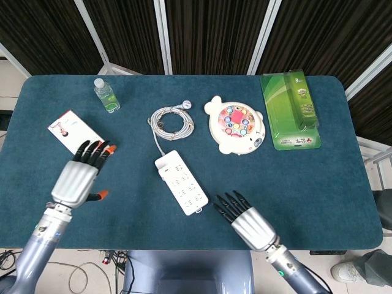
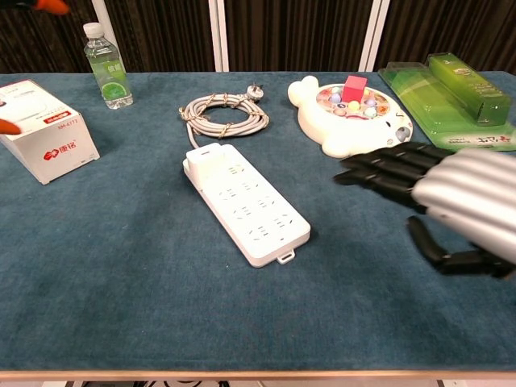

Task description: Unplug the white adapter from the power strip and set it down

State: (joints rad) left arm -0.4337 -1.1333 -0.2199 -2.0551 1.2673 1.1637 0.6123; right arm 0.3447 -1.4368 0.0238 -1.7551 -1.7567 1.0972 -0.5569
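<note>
The white power strip (image 1: 181,183) (image 2: 248,201) lies diagonally at the table's middle. A white adapter (image 1: 164,163) (image 2: 202,164) sits plugged into its far end, near the cord. My left hand (image 1: 80,177) hovers left of the strip with its fingers stretched out and apart, holding nothing; the chest view shows only its orange fingertips (image 2: 10,126) at the left edge. My right hand (image 1: 246,221) (image 2: 450,201) floats near the strip's near end, to its right, fingers spread and empty. Neither hand touches the strip.
The strip's coiled cable (image 1: 172,120) (image 2: 225,114) lies behind it. A white box (image 1: 75,135) (image 2: 46,130) sits partly under my left hand in the head view. A bottle (image 1: 106,95), a cream toy (image 1: 236,125) and a green package (image 1: 291,111) line the back.
</note>
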